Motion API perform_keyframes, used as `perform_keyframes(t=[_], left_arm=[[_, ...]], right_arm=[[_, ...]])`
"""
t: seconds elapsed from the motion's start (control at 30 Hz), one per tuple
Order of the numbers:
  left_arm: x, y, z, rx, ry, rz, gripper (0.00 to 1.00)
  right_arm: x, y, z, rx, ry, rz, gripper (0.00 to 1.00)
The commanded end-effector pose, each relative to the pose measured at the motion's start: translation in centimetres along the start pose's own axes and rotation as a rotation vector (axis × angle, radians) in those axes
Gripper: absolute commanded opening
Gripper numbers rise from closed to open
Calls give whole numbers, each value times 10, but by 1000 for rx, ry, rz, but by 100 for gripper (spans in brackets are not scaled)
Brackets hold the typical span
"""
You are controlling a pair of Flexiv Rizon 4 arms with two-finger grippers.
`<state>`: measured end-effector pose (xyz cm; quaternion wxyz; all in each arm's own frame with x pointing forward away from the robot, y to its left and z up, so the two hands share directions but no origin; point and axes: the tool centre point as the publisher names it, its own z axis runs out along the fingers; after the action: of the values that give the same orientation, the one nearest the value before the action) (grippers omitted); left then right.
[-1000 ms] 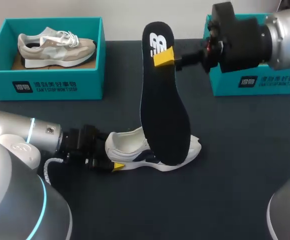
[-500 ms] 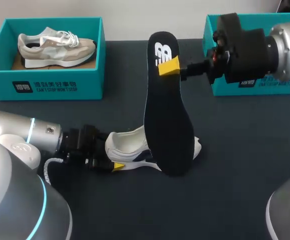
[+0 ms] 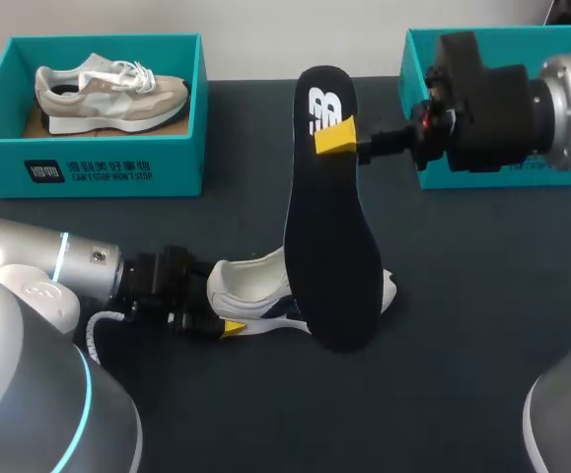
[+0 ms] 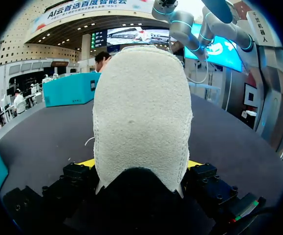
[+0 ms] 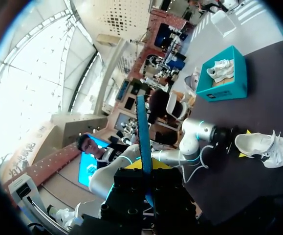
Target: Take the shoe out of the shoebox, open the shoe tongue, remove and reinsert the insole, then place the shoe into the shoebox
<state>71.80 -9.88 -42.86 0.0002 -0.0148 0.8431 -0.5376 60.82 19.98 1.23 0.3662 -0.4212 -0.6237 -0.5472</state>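
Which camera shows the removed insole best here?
The head view: the whole black insole shows, held by the right end effector. The right wrist view catches it only edge-on; the left wrist view misses it.

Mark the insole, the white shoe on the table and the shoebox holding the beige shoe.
insole (image 3: 329,246), head view, middle of its dark face.
white shoe (image 3: 249,286), head view, its heel side.
shoebox (image 3: 98,169), head view, its front wall.
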Motion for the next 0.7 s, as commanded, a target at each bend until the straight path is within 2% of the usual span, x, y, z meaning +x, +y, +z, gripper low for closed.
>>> perform_keyframes(t=[0.03, 0.07, 0.13, 0.4, 0.63, 0.7], left_arm=[[1, 5, 8, -3, -3, 0, 0], [1, 5, 8, -3, -3, 0, 16], [1, 4, 5, 7, 3, -15, 100], [2, -11, -16, -11, 13, -39, 100], [0, -20, -29, -85, 43, -54, 100], [-2, -23, -33, -137, 47, -80, 100]], right_arm=[[-1, 1, 3, 0, -1, 1, 0], [-1, 1, 3, 0, -1, 1, 0], [-1, 1, 3, 0, -1, 1, 0], [-1, 1, 3, 0, -1, 1, 0], [-1, 1, 3, 0, -1, 1, 0], [-1, 1, 3, 0, -1, 1, 0]])
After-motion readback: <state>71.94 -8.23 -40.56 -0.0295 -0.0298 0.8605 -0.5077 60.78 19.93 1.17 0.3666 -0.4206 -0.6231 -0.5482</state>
